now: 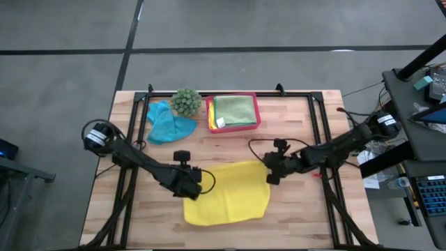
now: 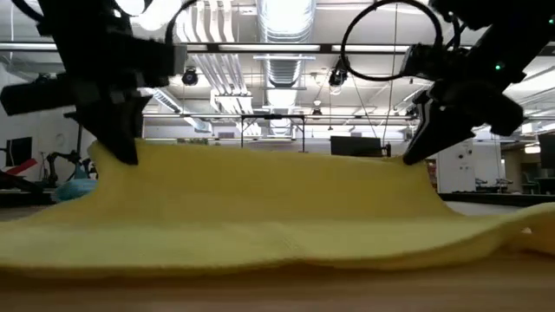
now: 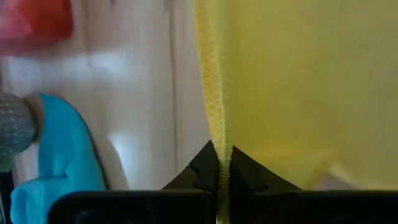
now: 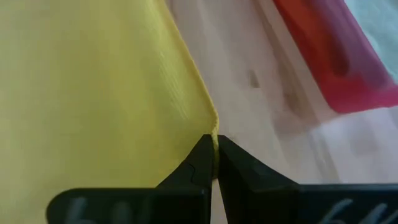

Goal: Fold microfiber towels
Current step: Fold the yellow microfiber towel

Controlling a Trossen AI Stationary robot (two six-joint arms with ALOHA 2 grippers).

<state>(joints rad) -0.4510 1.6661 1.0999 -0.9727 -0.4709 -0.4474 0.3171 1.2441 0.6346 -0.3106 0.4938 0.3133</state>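
A yellow microfiber towel [image 1: 226, 195] lies at the middle of the table, its near part flat on the wood. Its far edge [image 2: 269, 160] is raised between my two grippers. My left gripper [image 1: 197, 187] is shut on the towel's far left corner, and my right gripper [image 1: 270, 176] on its far right corner. A teal towel [image 1: 167, 125] lies crumpled at the far left. A light green towel [image 1: 234, 108] and the edge of a yellow one rest in the pink tray [image 1: 256, 115]. My left gripper pinches the yellow towel's hemmed edge at the far left corner [image 3: 218, 152] between its two fingers, slanting down from the table's left. That corner is lifted, and the cloth sags from it down onto the table. My right gripper pinches the towel's far right corner [image 4: 214, 138] between its two fingers, slanting down from the table's right. The corner is held up off the table. The far edge runs a little slack across toward the other gripper.
A small round spiky green plant [image 1: 186, 102] stands at the far edge between the teal towel and the tray. Bare wood shows at the near left and near right of the table [image 1: 306, 216]. Black frame rails [image 1: 320, 125] run along the table's sides.
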